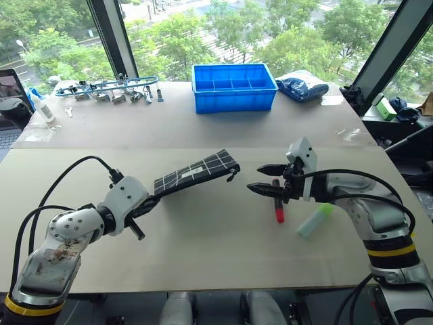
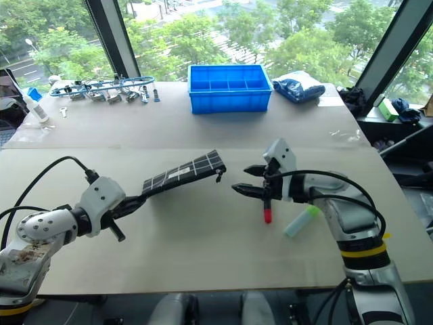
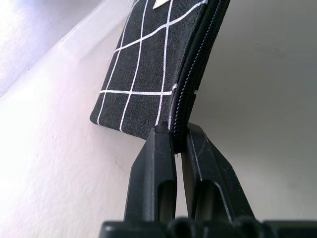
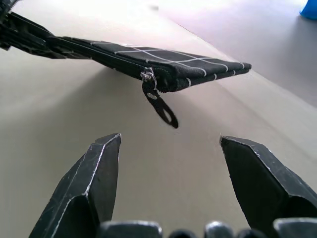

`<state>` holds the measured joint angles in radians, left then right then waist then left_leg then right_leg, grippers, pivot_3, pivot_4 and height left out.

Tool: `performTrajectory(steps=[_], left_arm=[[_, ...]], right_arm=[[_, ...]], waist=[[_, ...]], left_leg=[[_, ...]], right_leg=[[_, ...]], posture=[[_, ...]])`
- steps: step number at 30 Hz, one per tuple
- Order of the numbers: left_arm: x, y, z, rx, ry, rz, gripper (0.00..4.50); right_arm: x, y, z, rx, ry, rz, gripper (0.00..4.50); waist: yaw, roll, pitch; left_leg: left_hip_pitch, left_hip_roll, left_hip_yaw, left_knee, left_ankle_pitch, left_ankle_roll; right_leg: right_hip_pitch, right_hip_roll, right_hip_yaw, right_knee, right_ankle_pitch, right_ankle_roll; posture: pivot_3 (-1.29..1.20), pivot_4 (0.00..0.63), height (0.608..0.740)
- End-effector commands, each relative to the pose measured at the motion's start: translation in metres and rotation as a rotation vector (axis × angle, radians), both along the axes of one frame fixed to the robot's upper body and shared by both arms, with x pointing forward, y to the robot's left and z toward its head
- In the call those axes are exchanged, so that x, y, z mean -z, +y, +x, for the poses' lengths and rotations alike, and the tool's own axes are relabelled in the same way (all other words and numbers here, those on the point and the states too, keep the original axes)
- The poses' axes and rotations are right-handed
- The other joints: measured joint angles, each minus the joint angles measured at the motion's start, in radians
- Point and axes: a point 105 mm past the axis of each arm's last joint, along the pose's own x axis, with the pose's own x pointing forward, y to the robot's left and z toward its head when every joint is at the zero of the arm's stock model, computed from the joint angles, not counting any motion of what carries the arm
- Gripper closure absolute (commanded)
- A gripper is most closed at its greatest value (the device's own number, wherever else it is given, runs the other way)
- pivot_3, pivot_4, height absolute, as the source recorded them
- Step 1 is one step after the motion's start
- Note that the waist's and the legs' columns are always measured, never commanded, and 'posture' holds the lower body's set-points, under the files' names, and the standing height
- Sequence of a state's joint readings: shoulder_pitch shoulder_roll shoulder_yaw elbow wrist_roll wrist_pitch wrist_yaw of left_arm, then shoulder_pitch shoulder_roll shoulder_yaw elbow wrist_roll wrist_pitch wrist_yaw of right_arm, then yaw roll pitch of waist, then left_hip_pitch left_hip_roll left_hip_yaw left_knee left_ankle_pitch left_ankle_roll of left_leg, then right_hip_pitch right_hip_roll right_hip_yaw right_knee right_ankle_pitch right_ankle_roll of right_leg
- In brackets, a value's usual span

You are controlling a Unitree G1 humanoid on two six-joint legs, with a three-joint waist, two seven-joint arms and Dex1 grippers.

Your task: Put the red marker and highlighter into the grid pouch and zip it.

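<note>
My left gripper (image 1: 150, 203) is shut on one end of the grid pouch (image 1: 196, 172), a black case with white grid lines, and holds it tilted above the table. In the left wrist view its fingertips (image 3: 161, 136) pinch the pouch (image 3: 148, 74) at the zipper edge. The zipper pull (image 4: 159, 104) dangles from the far end of the pouch. My right gripper (image 1: 257, 179) stands open just right of that end, facing the pull with nothing between its fingers. The red marker (image 1: 279, 206) lies on the table under the right gripper. The pale green highlighter (image 1: 315, 220) lies to its right.
A blue plastic bin (image 1: 233, 87) stands at the back centre, with a dark blue bag (image 1: 304, 87) to its right. Metal tools (image 1: 108, 88) and a small bottle (image 1: 42, 107) sit at the back left. A seam crosses the table (image 1: 203, 264) behind the pouch.
</note>
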<state>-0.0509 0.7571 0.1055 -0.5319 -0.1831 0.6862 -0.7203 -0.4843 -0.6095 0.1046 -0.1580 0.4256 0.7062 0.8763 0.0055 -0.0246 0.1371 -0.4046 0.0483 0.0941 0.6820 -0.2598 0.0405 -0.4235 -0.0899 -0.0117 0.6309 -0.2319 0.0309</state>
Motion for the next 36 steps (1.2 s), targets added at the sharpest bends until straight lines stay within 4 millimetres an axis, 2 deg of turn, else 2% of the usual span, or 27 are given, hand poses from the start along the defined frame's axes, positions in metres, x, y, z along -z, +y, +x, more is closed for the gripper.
performTrajectory(steps=[1,5,12,19,22,30,31,36], left_arm=[[-0.010,-0.010,0.009,0.007,-0.040,-0.021,4.50],[-0.013,-0.015,0.015,0.011,-0.048,-0.031,4.50],[-0.012,-0.017,0.021,0.011,-0.051,-0.027,4.50],[-0.007,-0.017,0.023,0.002,-0.048,-0.029,4.50],[-0.007,-0.020,0.025,0.003,-0.052,-0.034,4.50],[-0.007,-0.025,0.029,0.004,-0.064,-0.047,4.50],[-0.008,-0.026,0.030,0.004,-0.067,-0.049,4.50],[-0.010,-0.029,0.032,0.013,-0.077,-0.060,4.50]], right_arm=[[0.004,0.004,0.015,0.128,-0.017,-0.029,0.94],[0.004,0.004,0.031,0.225,-0.007,-0.002,0.94],[-0.004,0.008,0.039,0.241,-0.008,0.021,0.94],[-0.017,0.020,0.028,0.157,0.004,0.073,0.94],[-0.015,0.025,0.026,0.145,0.011,0.073,1.63],[-0.014,0.039,0.012,0.079,0.024,0.091,4.30],[-0.014,0.040,0.013,0.081,0.025,0.093,4.44],[-0.015,0.055,0.014,0.080,0.021,0.110,4.44]], waist=[[0.001,0.000,0.000],[0.000,0.000,0.000],[0.000,0.000,0.000],[0.000,0.000,0.000],[0.000,0.000,0.000],[0.001,0.000,0.000],[0.001,0.000,0.000],[0.000,0.000,0.000]], left_leg=[[0.000,0.000,0.000,0.000,0.000,0.000],[0.000,0.000,0.000,0.000,0.000,0.000],[-0.001,0.000,0.000,0.000,0.000,0.000],[-0.001,0.000,0.000,0.000,0.000,0.000],[-0.001,0.000,0.000,0.000,0.000,0.000],[-0.001,0.000,-0.001,0.000,0.000,0.000],[-0.001,0.000,-0.001,0.000,0.000,0.000],[-0.001,0.000,-0.001,0.000,0.000,0.000]], right_leg=[[0.000,0.000,0.000,0.000,0.000,0.000],[0.000,0.000,0.000,0.001,0.000,0.000],[0.000,0.000,0.000,0.000,0.000,0.000],[0.000,0.000,0.000,0.000,0.000,0.000],[0.000,0.000,0.000,0.000,0.000,0.000],[0.000,0.000,0.000,0.000,0.000,0.000],[0.000,0.000,0.000,0.000,0.000,0.000],[0.000,0.000,-0.001,0.000,0.000,0.000]], posture=[[0.00,0.150,0.740],[0.00,0.150,0.740],[0.00,0.150,0.740],[0.00,0.150,0.740],[0.00,0.150,0.740],[0.00,0.150,0.740],[0.00,0.150,0.740],[0.00,0.150,0.740]])
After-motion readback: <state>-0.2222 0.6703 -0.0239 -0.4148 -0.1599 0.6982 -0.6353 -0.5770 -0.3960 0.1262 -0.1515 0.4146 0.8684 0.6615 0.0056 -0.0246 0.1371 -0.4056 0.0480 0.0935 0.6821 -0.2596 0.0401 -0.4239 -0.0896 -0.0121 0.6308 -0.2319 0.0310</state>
